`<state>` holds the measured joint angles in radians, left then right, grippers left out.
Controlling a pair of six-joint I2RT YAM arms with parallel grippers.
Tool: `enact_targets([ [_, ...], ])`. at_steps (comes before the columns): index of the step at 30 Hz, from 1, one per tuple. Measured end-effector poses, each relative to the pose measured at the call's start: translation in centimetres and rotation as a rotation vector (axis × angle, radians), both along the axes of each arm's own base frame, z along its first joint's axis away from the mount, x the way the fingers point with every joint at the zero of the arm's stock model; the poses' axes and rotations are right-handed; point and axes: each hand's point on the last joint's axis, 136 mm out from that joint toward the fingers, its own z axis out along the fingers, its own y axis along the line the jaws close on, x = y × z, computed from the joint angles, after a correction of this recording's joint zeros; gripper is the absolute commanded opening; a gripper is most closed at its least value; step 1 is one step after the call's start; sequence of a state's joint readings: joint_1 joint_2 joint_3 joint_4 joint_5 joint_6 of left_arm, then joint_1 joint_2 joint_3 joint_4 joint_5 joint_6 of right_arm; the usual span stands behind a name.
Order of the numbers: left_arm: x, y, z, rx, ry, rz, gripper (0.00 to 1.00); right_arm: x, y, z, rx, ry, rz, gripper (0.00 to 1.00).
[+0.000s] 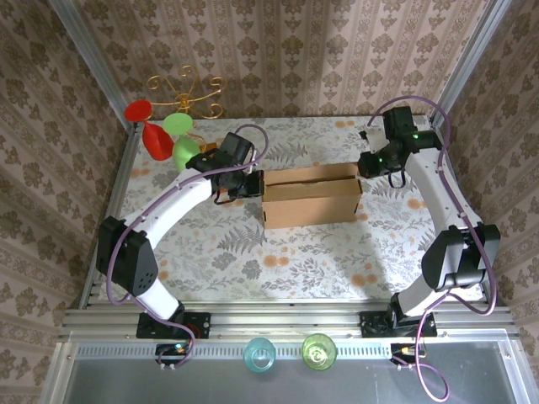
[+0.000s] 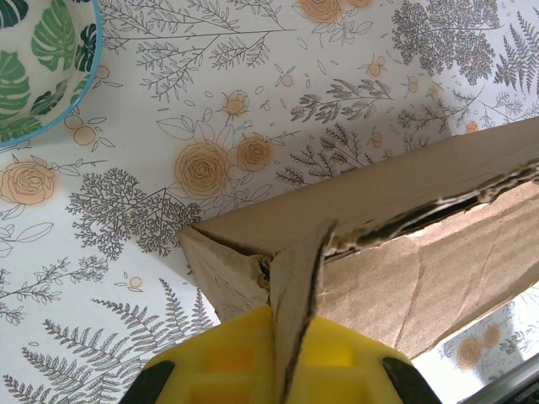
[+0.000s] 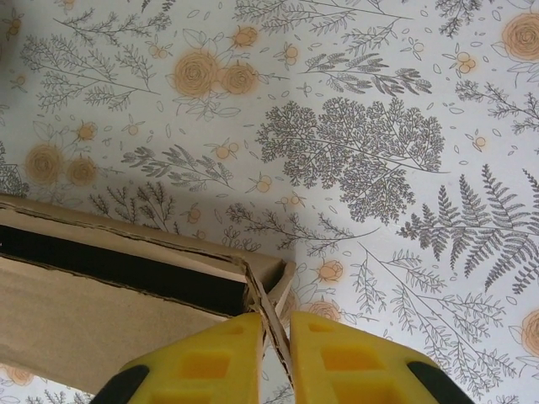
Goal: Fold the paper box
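Your box [image 1: 310, 198] sits in the middle of the table [image 1: 253, 252], a bit closer to the far edge. Its long side runs left to right. A dark gap shows along its top. Your left gripper [image 1: 251, 182] is at the box's left end. It is squeezed tight on a thin cardboard wall that stands up there. Your right gripper [image 1: 365, 165] is at the right end. Its yellow fingers [image 3: 227, 353] are almost together and closing on the corner flap. A leafy bowl [image 2: 34, 59] sits near the left end, not touching the box.
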<state>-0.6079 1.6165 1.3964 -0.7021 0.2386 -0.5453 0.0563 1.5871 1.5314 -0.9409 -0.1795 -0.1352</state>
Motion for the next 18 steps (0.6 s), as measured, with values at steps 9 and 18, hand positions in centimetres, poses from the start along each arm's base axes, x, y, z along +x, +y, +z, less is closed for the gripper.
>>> enact_targets([
  [9, 0.1, 0.0, 0.0, -0.001, -0.002, 0.002, 0.0, 0.0, 0.8, 0.1, 0.0, 0.001, 0.016, 0.0],
  [18, 0.7, -0.1, -0.2, -0.025, -0.01, 0.056, 0.0, -1.8, 0.8, 0.0, 0.038, -0.004, -0.028, 0.0],
])
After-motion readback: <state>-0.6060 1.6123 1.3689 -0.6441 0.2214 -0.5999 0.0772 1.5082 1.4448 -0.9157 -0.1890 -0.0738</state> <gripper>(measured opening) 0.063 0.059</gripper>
